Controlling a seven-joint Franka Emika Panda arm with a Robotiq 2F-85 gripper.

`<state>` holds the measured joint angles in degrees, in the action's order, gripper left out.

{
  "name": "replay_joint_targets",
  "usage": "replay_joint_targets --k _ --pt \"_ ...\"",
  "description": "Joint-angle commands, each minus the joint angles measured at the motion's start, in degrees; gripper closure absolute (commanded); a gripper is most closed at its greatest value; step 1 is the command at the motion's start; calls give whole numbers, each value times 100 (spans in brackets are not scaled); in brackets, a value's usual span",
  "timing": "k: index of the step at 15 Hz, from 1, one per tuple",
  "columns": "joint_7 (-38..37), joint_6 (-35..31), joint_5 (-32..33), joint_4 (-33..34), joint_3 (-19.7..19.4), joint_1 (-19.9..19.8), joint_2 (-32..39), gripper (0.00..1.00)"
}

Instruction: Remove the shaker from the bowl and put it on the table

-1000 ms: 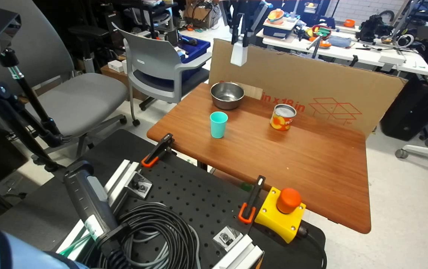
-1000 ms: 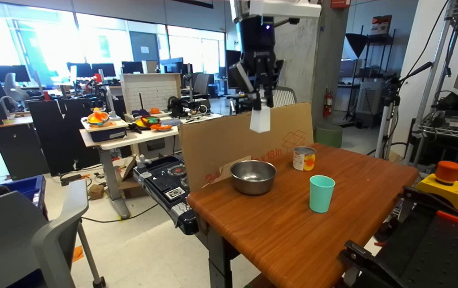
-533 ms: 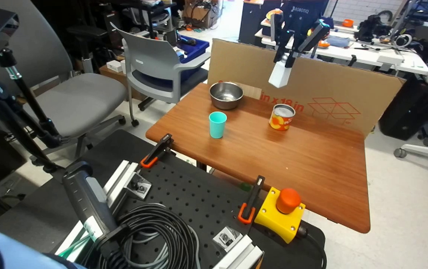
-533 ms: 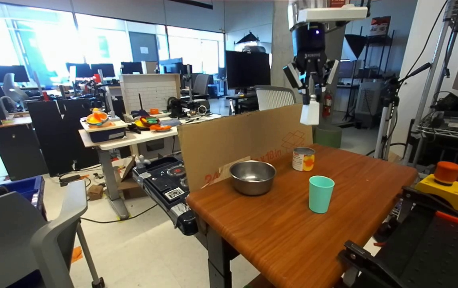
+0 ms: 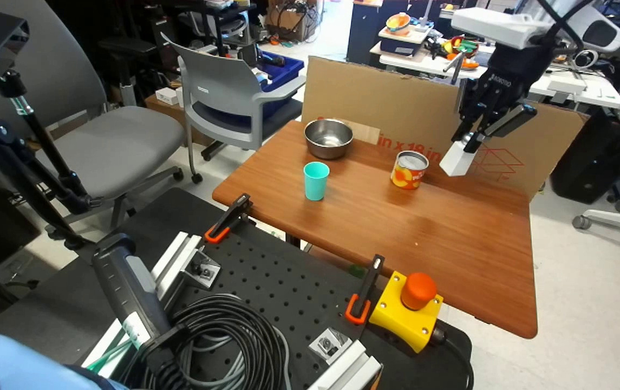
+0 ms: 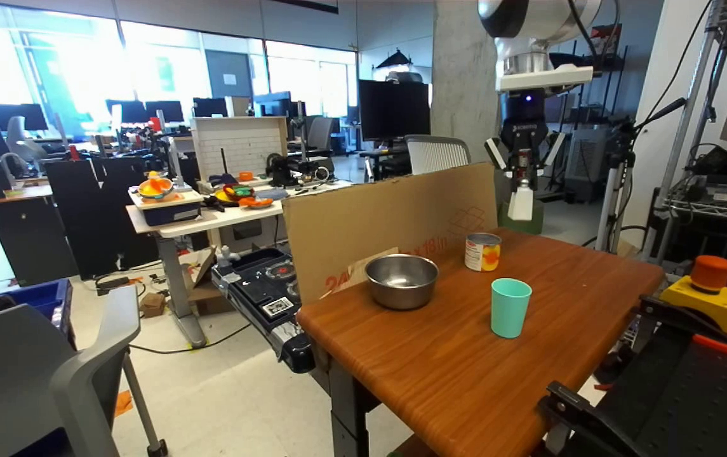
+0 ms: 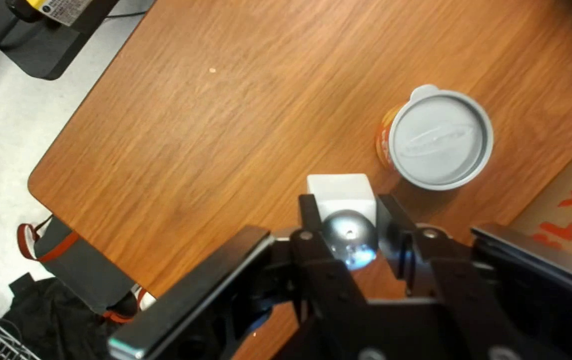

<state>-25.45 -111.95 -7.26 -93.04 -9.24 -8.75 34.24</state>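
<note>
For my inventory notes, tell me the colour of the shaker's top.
Shiny silver; the shaker's top shows best in the wrist view.

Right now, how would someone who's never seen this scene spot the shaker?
Find the reddish-brown table, then the black gripper above it. Held there is the shaker, a white, flat-sided body with a shiny, rounded top. Unlike the can, teal cup and metal bowl, which all stand on the table, it is in the air.
</note>
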Motion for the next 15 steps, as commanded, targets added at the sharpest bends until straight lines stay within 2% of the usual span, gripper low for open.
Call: replay_joint_targets --k 1,7,12,13,14,15 --pt "-527 -51 -308 672 -81 -45 694 92" --pt "-1349 -42 -256 1353 -206 -1 1522 92" --pt "-1698 53 -253 1760 -193 -53 1750 92" --pt "-1732 129 -249 1807 -180 -53 1760 42" --pt "-1728 124 -245 1808 -161 -48 1742 42" --pt "-1694 106 -236 1778 -144 -38 1704 36"
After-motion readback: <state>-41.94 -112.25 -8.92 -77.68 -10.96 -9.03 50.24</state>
